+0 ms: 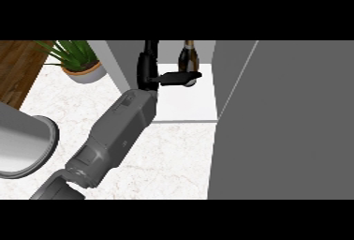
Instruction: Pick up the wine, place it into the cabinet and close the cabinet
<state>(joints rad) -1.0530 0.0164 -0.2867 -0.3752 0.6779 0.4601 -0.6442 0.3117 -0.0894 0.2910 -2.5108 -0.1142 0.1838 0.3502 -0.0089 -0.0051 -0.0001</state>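
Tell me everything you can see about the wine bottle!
The wine bottle is dark and looks like glass, with a brownish-gold tint along its upper part. Its top is cut off by the view's edge. It stands upright inside the open cabinet, toward the back of the white shelf. The robot's left hand is just beside it, and one black part of the hand crosses in front of its lower end, with the bottom of the base showing just below it. Whether they touch cannot be told.

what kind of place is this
Most likely a kitchen: a white marbled counter, an open grey cabinet standing on it with a wine bottle upright inside, and a potted plant at the counter's back edge.
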